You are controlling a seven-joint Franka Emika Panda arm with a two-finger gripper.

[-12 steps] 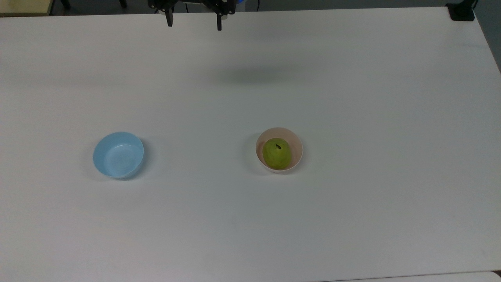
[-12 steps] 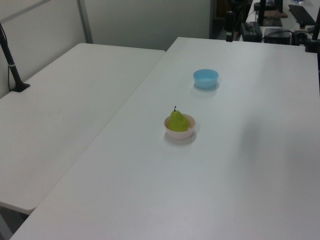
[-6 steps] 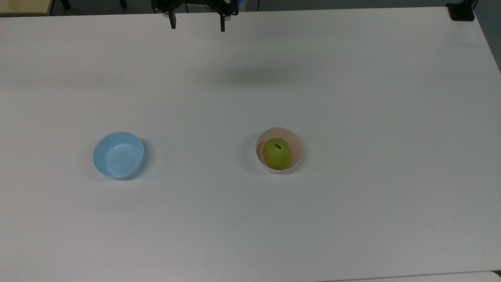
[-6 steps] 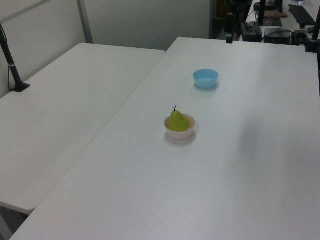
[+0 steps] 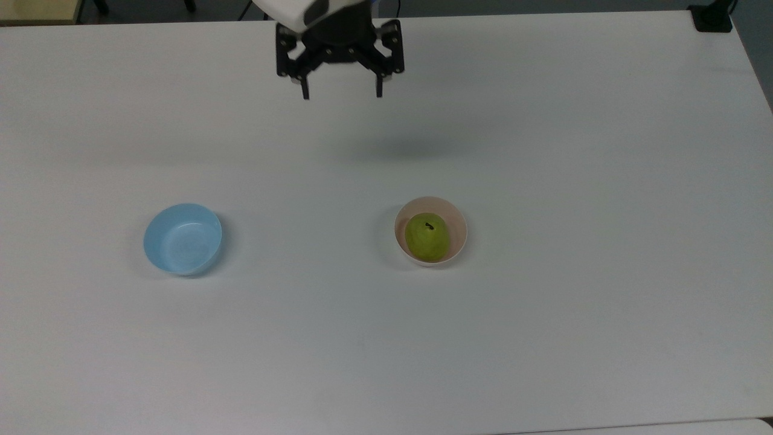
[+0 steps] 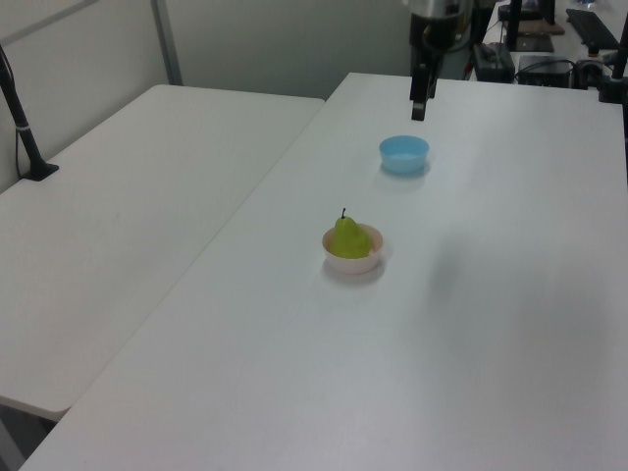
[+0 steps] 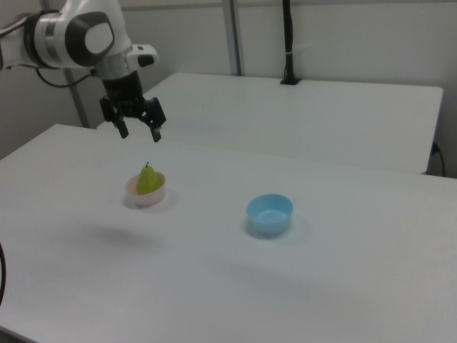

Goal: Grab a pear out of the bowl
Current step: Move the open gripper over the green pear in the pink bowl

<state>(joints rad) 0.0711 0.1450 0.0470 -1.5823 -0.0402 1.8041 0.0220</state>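
A yellow-green pear with a short dark stem stands upright in the pale pink bowl near the table's middle. My gripper hangs open and empty high above the table, well apart from the bowl, toward the top view's upper edge and a little left of the pear. In the left view one dark finger hangs above the far part of the table.
An empty light blue bowl sits on the white table, at the top view's left of the pink bowl. A second white table adjoins. The arm's white body rises at the right view's upper left.
The gripper has come forward from the top view's upper edge toward the table's middle and slightly right, still open. Pear and both bowls have not moved.
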